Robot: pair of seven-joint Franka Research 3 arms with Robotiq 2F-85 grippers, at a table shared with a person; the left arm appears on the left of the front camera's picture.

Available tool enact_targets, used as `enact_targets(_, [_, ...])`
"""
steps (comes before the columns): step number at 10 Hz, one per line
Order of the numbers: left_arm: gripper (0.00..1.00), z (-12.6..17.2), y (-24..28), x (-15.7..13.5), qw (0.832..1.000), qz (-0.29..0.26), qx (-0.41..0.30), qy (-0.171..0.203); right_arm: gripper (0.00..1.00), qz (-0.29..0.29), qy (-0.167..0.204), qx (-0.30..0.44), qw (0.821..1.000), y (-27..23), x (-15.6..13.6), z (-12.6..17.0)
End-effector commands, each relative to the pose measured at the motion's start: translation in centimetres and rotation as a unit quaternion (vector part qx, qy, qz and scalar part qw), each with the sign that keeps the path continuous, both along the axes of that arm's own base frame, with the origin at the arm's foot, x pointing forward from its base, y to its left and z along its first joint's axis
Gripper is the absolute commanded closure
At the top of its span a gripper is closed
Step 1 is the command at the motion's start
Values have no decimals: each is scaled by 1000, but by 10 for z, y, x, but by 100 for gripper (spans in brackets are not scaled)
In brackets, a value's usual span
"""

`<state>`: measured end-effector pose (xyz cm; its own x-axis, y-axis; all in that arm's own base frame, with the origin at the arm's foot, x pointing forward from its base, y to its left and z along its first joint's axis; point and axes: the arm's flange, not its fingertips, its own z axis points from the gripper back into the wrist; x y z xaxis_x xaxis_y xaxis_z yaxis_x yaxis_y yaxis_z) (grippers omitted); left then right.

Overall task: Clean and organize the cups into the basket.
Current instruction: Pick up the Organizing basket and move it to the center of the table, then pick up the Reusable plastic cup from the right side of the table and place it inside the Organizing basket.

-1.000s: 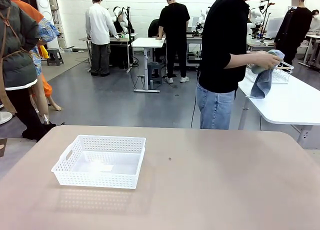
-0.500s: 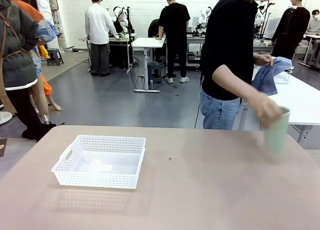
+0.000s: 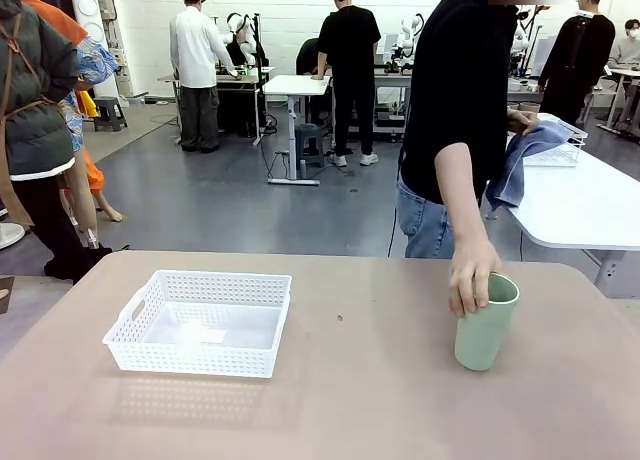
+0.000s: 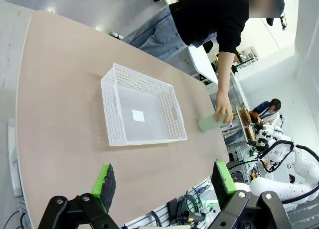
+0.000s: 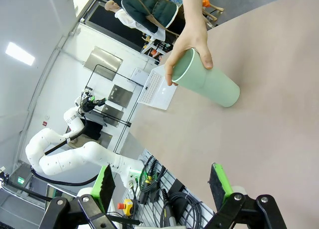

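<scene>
table [image 3: 350, 410]: tan top, rounded corners, set in a workshop with a grey floor.
basket [image 3: 200, 323]: placed on the table's left half; a pale patch is seen on its floor.
cup [image 3: 486, 330]: mint green, stood at the right, well apart from the basket, gripped at the rim by a person's hand [image 3: 470, 277].
left gripper [image 4: 163, 173]: spread wide, nothing held.
right gripper [image 5: 161, 175]: spread wide, nothing held.
hidden: the other hand is covered by a blue cloth [image 3: 525, 160].

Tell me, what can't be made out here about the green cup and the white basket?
- Front view: the inside of the cup, hidden by its own wall and the person's hand on the rim.
- Left wrist view: the white patch on the floor of the basket, too small to read.
- Right wrist view: part of the basket, behind that hand and the cup.
</scene>
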<state>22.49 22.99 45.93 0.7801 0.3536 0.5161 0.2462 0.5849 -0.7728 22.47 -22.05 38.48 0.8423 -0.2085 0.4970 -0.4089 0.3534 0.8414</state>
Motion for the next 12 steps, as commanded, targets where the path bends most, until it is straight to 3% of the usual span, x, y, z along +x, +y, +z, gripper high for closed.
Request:
enact_targets(1, [0, 0, 0, 0, 1000, -1, -4, -3, 0, 2, -2, 6, 1000, -1, -2, 0])
enact_targets(8, [0, 0, 0, 0, 1000, 0, 0, 0, 0, 0, 0, 0, 1000, 0, 0, 0])
enact_targets(9, [0, 23, -14, -5, 995, -9, 82, -48, 0, 39, -76, -44, 995, 13, -2, 4])
enact_targets(10, [0, 45, -36, -7, 987, -22, 144, -68, 0, 69, -136, -70, 986, 30, 2, 4])
enact_targets(12, [0, 83, -87, 19, 959, -34, 275, -67, 0, 152, -225, -138, 953, 70, 18, -11])
